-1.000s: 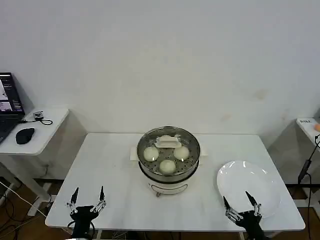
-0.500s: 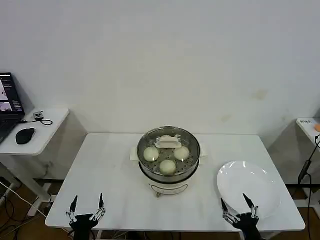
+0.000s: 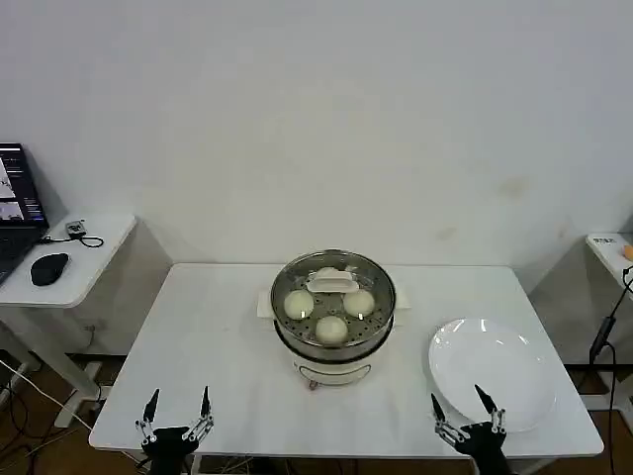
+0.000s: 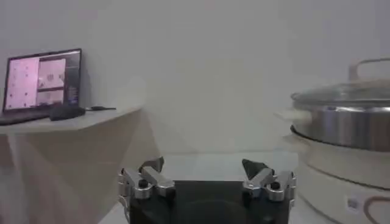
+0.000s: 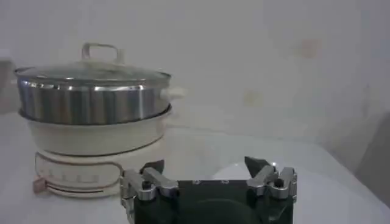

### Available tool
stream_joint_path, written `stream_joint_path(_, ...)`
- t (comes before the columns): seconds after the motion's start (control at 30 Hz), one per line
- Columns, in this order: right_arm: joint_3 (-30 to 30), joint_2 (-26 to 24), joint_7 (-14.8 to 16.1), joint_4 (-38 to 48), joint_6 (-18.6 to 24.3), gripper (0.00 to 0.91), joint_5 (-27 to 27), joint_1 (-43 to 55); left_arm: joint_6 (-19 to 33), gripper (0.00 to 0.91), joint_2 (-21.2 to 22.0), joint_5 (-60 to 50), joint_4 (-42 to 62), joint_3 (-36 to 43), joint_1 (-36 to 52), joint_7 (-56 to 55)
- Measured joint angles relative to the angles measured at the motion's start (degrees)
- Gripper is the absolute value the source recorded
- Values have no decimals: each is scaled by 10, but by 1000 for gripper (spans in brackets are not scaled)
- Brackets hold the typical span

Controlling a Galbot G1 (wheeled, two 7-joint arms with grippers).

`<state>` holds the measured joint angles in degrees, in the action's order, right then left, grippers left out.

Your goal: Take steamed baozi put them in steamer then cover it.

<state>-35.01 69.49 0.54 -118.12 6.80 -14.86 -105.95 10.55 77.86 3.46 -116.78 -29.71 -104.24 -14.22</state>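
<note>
With four steamed baozi (image 3: 331, 316) inside the steamer (image 3: 334, 341) at mid-worktop and the cover (image 3: 333, 280) seated on it, my left gripper (image 3: 178, 416) and right gripper (image 3: 461, 413) hung empty, jaws spread, the job seemingly finished.

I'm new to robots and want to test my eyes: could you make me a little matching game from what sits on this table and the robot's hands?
Things:
1. steamed baozi
2. cover
3. white plate
4. left hand

Places or states:
A. bare, on the table right of the steamer
B. open, at the table's near left edge
C. four, lying inside the steamer
D. resting on top of the steamer

Pairs: 1-C, 2-D, 3-A, 4-B. The right hand is open too, near the plate.
</note>
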Motion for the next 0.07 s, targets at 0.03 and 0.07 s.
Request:
stream_joint_path(0.03,0,0,0,0,0,907,0,0,-1,907,0,0,0,0,-1,1)
stream_joint_path(0.07,1,-1,0,0,0,907,0,0,-2,907,-1,0,0,0,-2,2)
